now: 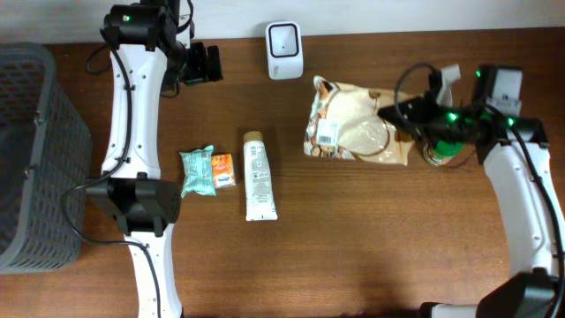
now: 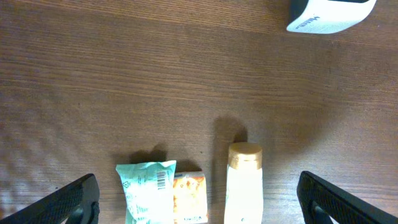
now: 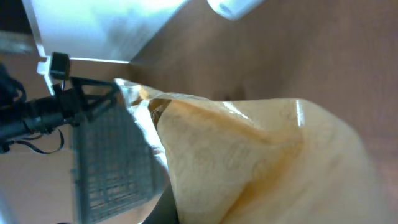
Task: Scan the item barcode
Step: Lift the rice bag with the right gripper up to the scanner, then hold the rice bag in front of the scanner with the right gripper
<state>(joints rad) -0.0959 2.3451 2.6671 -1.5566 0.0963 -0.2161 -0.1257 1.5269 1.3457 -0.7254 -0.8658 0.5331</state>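
A cream and tan snack bag (image 1: 353, 124) is held above the table right of centre, with a white barcode label (image 1: 327, 132) on its left part. My right gripper (image 1: 402, 119) is shut on the bag's right edge. In the right wrist view the bag (image 3: 267, 168) fills most of the picture. The white scanner (image 1: 284, 50) stands at the back centre, and part of the scanner (image 2: 329, 15) shows in the left wrist view. My left gripper (image 1: 203, 64) hangs open and empty left of the scanner.
A mint packet (image 1: 197, 170), a small orange packet (image 1: 222, 170) and a white tube with a gold cap (image 1: 258, 177) lie left of centre. A grey mesh basket (image 1: 35, 150) stands at the left edge. A green item (image 1: 439, 155) sits under my right arm.
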